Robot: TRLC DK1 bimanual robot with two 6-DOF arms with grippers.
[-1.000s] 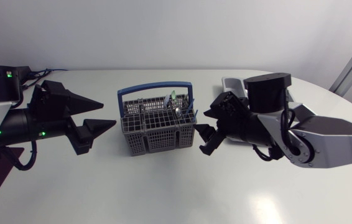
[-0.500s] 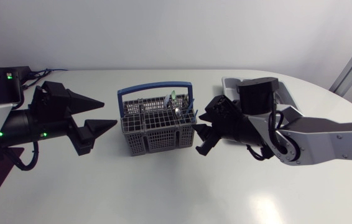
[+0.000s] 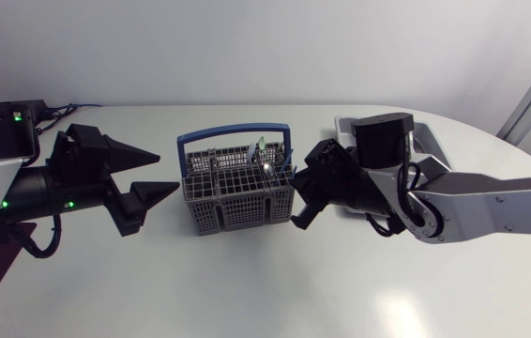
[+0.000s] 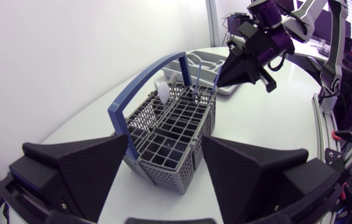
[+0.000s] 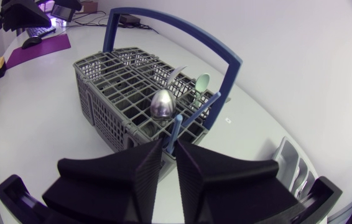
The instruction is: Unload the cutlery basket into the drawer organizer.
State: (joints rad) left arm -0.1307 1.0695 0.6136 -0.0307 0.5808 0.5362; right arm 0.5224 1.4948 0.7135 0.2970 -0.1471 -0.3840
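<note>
Flanking cutlery basket (image 3: 237, 192): left gripper (image 3: 168, 174) wide; right gripper (image 5: 168, 149) narrow, beside blue handle (image 5: 176, 127).

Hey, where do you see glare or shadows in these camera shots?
Head view: bright glare patch on the table, soft shadow under the cutlery basket. Right wrist view: the metal spoon gleams on its bowl. Left wrist view: no glare on the cutlery basket.

My left gripper (image 3: 165, 175), in from 9 o'clock, points to 3 o'clock with fingers spread wide; my right gripper (image 3: 299, 218), in from 3 o'clock, points to 8 o'clock, fingers closed together.
</note>
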